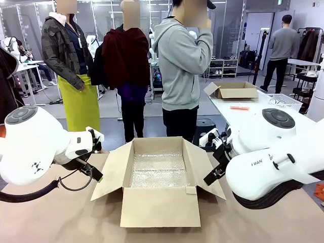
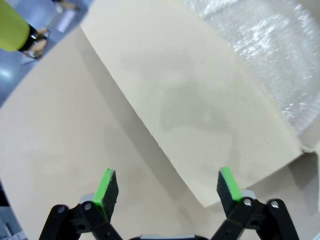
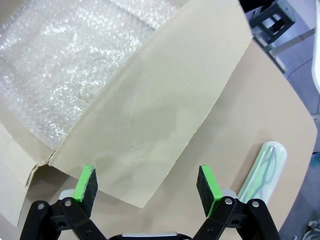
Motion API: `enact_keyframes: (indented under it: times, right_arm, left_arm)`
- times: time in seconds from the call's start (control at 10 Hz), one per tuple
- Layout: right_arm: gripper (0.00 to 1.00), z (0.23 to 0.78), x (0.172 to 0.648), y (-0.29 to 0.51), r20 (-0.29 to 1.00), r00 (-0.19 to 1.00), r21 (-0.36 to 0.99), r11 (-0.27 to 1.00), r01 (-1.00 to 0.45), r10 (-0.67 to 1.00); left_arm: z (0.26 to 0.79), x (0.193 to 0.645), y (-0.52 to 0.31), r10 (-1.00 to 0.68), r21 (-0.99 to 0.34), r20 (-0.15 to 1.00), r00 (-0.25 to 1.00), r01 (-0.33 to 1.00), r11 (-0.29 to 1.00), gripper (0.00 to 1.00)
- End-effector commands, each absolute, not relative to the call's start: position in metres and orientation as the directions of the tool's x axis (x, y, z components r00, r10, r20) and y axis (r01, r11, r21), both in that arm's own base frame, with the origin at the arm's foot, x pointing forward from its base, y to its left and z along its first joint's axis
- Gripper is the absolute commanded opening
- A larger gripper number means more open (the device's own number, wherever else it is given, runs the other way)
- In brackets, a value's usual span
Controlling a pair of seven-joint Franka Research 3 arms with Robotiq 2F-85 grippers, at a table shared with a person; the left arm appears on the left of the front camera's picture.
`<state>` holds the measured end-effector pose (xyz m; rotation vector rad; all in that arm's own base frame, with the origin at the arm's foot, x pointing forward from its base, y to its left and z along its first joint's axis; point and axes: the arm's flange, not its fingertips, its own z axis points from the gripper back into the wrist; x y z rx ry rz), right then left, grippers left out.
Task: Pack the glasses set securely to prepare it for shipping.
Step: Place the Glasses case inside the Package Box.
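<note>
— What is met nearest in the left wrist view?
— The left gripper (image 2: 167, 182) is seen at the bottom edge. Its green pads are spread wide with nothing between them, above a side flap of the cardboard box (image 2: 200, 100) and the bare table (image 2: 60, 150).
— And in the right wrist view?
— The right gripper (image 3: 146, 175) is likewise held wide apart and empty, over the opposite side flap. Added there is the mint green glasses case (image 3: 265, 170), laid flat on the table at the lower right of the frame, near the flap's outer edge and outside the box.
— What is supplied by the front view?
— The whole box is shown open at the centre, its floor lined with bubble wrap (image 1: 158, 169). Beyond the table's far edge, a person in a grey hoodie (image 1: 182, 66) is seen standing.
</note>
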<state>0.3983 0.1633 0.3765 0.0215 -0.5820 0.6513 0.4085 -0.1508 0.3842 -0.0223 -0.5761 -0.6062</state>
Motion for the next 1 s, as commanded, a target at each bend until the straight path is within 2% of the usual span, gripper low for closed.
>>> enact_keyframes:
  times: [0.0,0.2,0.4,0.6,0.9]
  right_arm:
    - [1.0,0.407,0.401,0.149,0.512,0.674,-0.164,0.831,-0.531,0.532]
    - [1.0,0.425,0.407,0.131,0.486,0.72,-0.174,0.862,-0.476,0.495]
    - [1.0,0.438,0.422,0.104,0.453,0.78,-0.116,0.896,-0.428,0.431]
    - [1.0,0.438,0.446,0.072,0.415,0.84,-0.089,0.934,-0.346,0.35]
    - [1.0,0.421,0.48,0.027,0.367,0.898,-0.038,0.968,-0.248,0.245]
  left_arm:
    - [0.427,0.389,-0.148,-0.568,0.152,0.523,0.635,0.586,0.796,1.0]
    - [0.464,0.364,-0.143,-0.587,0.125,0.494,0.641,0.616,0.778,1.0]
    - [0.493,0.334,-0.142,-0.639,0.117,0.496,0.589,0.683,0.721,1.0]
    - [0.519,0.314,-0.148,-0.64,0.189,0.54,0.546,0.663,0.725,1.0]
    - [0.534,0.304,-0.151,-0.628,0.126,0.6,0.496,0.716,0.686,1.0]
